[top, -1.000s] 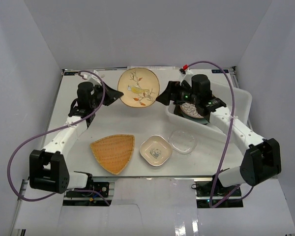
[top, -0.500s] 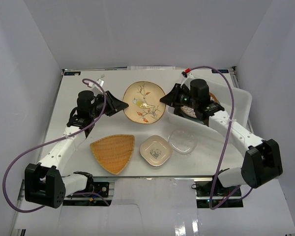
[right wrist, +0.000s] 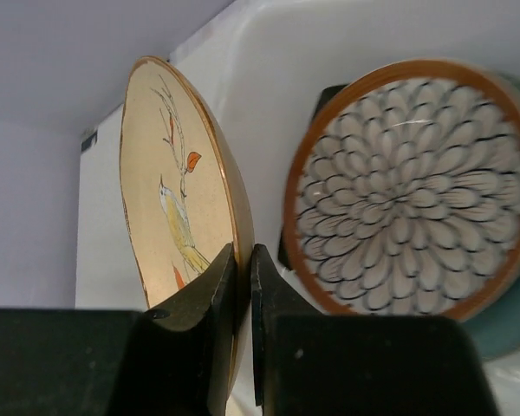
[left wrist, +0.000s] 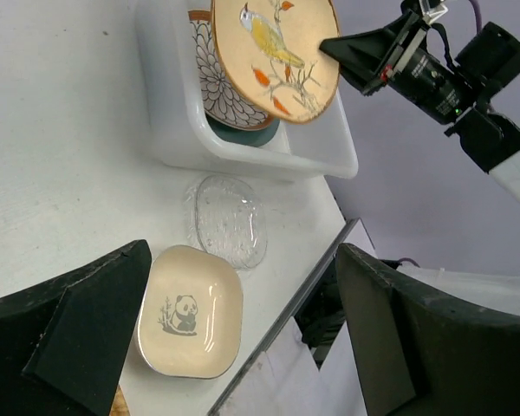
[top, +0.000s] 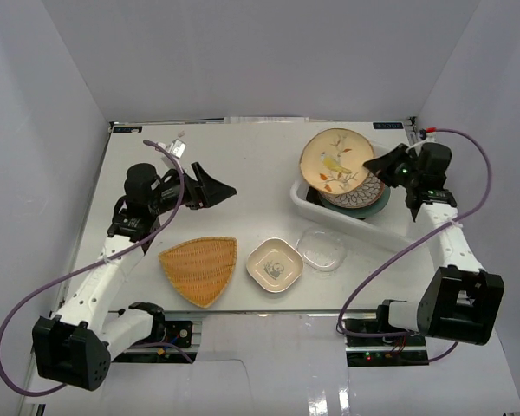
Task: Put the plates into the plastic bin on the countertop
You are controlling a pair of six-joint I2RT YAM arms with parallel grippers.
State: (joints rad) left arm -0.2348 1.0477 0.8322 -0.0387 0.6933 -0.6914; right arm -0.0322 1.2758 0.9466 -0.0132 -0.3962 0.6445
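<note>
Gently: right gripper [top: 374, 165], pinching the bird plate [top: 333, 158], should lay it flat inside the plastic bin [top: 364, 227]; left gripper [top: 211, 184] gapes empty.

The cream round bird-motif plate [top: 336, 160] is shining glossy and smooth; the orange triangular woven plate [top: 199, 269] is looking rough and matt.
</note>
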